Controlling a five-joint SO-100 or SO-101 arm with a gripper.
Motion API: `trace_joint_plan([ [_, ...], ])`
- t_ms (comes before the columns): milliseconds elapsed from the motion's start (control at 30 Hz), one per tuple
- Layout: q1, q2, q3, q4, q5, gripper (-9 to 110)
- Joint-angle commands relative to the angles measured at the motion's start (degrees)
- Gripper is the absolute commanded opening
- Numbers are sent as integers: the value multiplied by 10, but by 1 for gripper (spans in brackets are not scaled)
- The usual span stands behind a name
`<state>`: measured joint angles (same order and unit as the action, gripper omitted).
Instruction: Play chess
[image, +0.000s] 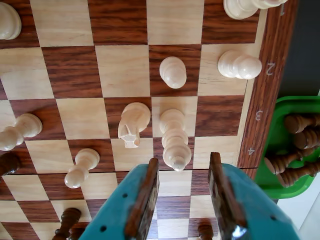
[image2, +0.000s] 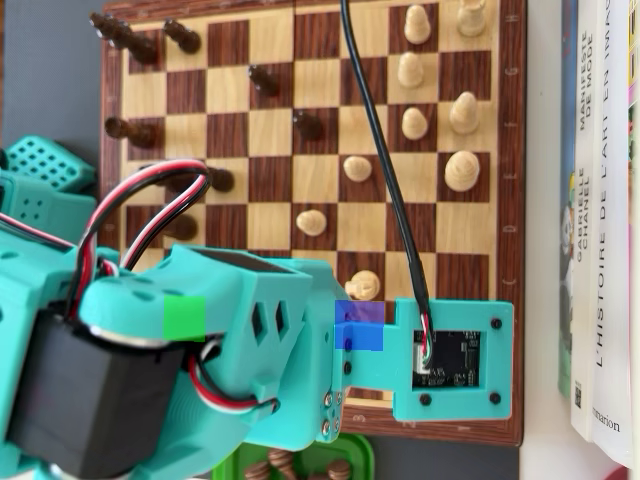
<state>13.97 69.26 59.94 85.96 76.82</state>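
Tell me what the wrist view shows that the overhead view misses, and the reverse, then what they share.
Only the wrist view shows the open end effector with a gap between its jaws, hovering just beyond a tall white piece, next to a white knight, and the row numbers on the board's border.

Only the overhead view shows the teal arm, its black cable, the books beside the board, and the dark pieces at the far side.

Both show the chessboard and the green tray of dark pieces.
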Motion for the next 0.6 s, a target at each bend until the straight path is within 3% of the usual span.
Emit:
trace_joint_plan([
  [0, 4, 4, 4, -5, 5, 15],
  [567, 7, -32, -11, -5, 4, 15],
])
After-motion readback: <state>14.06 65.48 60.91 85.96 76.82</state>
